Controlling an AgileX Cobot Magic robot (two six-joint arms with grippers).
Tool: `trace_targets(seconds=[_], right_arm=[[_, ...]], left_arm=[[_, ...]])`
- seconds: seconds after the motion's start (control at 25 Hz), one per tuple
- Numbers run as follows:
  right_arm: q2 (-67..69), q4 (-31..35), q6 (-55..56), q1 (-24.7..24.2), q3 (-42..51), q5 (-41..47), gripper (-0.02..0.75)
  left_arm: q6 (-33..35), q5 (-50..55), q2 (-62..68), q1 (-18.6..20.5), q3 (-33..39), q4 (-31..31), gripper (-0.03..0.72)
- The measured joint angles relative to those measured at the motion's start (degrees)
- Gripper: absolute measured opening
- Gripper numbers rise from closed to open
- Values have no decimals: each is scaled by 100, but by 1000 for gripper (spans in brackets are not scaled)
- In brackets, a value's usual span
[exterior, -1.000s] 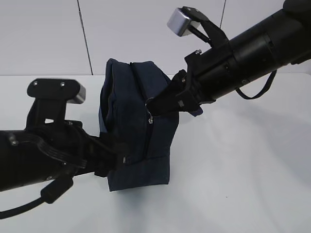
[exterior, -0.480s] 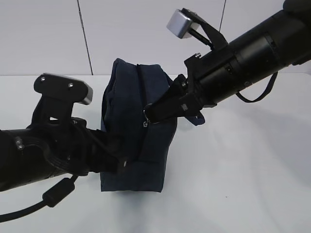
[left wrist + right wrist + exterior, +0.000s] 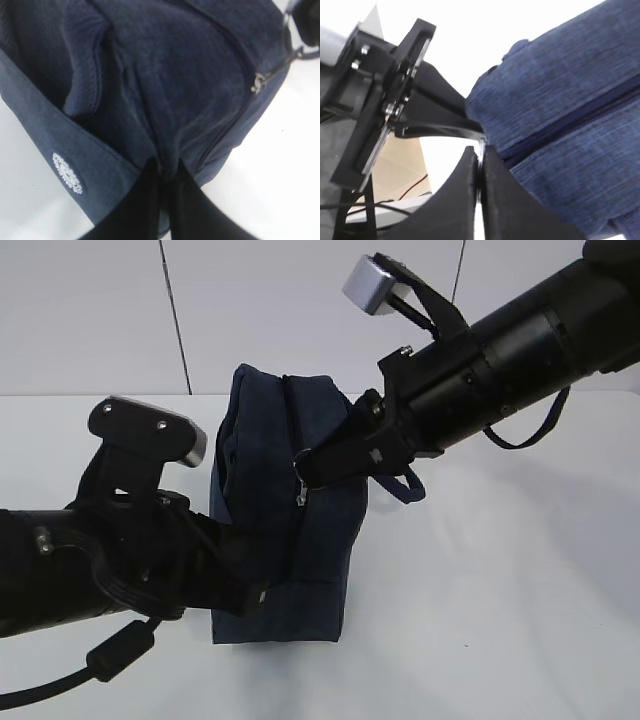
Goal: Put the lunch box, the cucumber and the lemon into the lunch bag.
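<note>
The dark navy lunch bag (image 3: 285, 510) stands upright on the white table, its zipper line facing the camera. My left gripper (image 3: 255, 595) is shut on a fold of the bag's fabric low at its left corner; the left wrist view shows the pinch (image 3: 167, 167) and the round white logo (image 3: 67, 172). My right gripper (image 3: 305, 468) is shut on the metal ring pull (image 3: 280, 70) of the zipper; in the right wrist view (image 3: 480, 150) the fingers clamp the thin metal. Lunch box, cucumber and lemon are out of view.
The white table (image 3: 500, 590) stretches to the right and front of the bag. A loop handle (image 3: 405, 485) hangs under my right arm. A grey panelled wall (image 3: 100, 315) stands behind.
The bag has swung from tilted to upright and settled lower on the table. My left gripper closed on the fabric; my right gripper shifted slightly left with the ring pull.
</note>
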Motion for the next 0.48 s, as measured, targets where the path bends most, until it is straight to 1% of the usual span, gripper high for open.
trace_targets(seconds=[0.48], right_arm=[[63, 169, 0, 0, -202, -685, 8]], left_arm=[[0, 415, 0, 0, 0, -85, -3]])
